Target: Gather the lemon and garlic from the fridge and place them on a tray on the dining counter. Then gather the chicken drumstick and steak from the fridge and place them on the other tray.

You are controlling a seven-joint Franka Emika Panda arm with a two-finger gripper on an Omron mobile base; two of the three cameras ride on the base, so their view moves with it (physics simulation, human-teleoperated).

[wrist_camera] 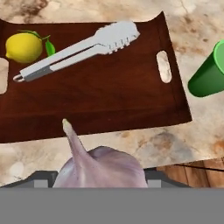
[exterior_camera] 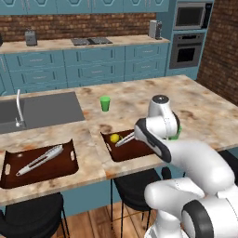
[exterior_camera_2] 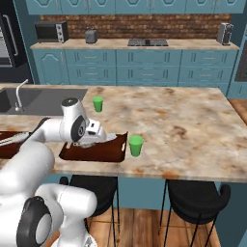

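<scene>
Arm bent low over the marbled counter (exterior_camera: 139,100), pincer (wrist_camera: 99,181) clasping the pale, pointed garlic (wrist_camera: 98,168) above a dark wooden tray (wrist_camera: 109,94); glossy lemon (wrist_camera: 24,47) at ten o'clock beside ridged metal tongs (wrist_camera: 78,50).

- The garlic (wrist_camera: 98,168) fills the bottom of the hand view, a pale pinkish bulb with its pointed stem sticking up over the tray's near edge, sitting between the finger tips
- The lemon (wrist_camera: 23,47), bright yellow with a small green leaf, lies in a far corner of the tray (wrist_camera: 109,94), just beside the end of the tongs
- That tray is dark brown with cut-out handles, lying flat on the dining counter (exterior_camera: 139,100), beige marbled stone, near its front edge
- A second brown tray (exterior_camera: 65,169) lies further left on the same counter
</scene>
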